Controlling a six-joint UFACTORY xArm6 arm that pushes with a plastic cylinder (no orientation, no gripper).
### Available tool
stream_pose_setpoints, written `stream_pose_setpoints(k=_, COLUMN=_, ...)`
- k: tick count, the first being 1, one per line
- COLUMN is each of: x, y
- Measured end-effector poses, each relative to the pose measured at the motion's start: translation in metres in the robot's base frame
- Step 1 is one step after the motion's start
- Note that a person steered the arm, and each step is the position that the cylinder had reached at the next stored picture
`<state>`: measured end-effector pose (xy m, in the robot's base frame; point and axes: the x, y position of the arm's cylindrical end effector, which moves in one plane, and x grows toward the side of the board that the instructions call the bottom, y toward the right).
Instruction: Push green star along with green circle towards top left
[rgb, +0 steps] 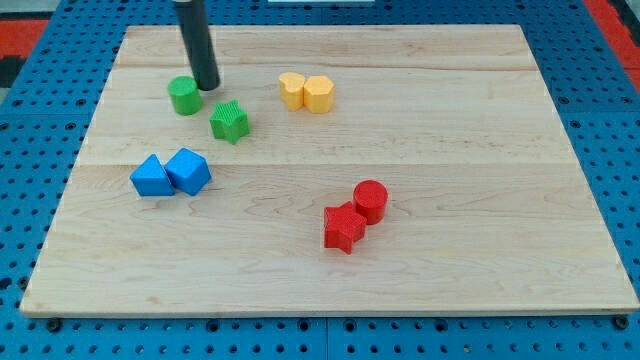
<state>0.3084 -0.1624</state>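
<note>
The green circle (184, 95) sits near the board's top left. The green star (229, 122) lies a little to its lower right, apart from it. My tip (206, 86) rests on the board just right of the green circle and above the green star, very close to the circle's right side. The dark rod rises from it toward the view's top.
Two yellow blocks (306, 92) touch each other right of the tip. A blue triangle-like block (151, 177) and a blue cube (189, 170) sit side by side at the left. A red star (343, 227) and red circle (370, 200) touch at centre right. The wooden board (480, 150) lies on a blue pegboard.
</note>
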Motion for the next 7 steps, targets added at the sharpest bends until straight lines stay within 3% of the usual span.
stream_pose_setpoints(k=1, x=0.003, y=-0.03)
stream_pose_setpoints(k=2, x=-0.008, y=0.053)
stream_pose_setpoints(k=3, x=0.01, y=0.075)
stream_pose_setpoints(k=5, x=0.07, y=0.079)
stream_pose_setpoints(k=7, x=0.08, y=0.034)
